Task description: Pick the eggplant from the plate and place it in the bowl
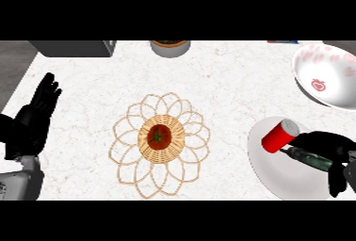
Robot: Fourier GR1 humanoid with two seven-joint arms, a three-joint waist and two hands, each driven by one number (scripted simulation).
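The right hand [332, 151] sits low over the white plate [278, 181] at the counter's [230, 89] four o'clock, its fingers curled round the dark green eggplant, and beside its tip is a separate red, can-like body with a white cap, lying across the plate's upper rim. The eggplant's long axis runs from ten o'clock at its dark tip to four o'clock, where it disappears into the hand. The bowl [327, 77], white with a red emblem inside, stands at twelve o'clock from that hand, near but apart from the plate, so the carry ahead looks like a short lift and a move straight up the view on the robot's right side. The left hand [38, 115] rests open at nine o'clock, fingers up, well apart from both dishes and plainly the farther of the two. At centre lies a woven flower-shaped mat [158, 146] holding a tomato [159, 136], off the likely path; a round container [170, 47] and a dark box [73, 47] sit along the far edge.
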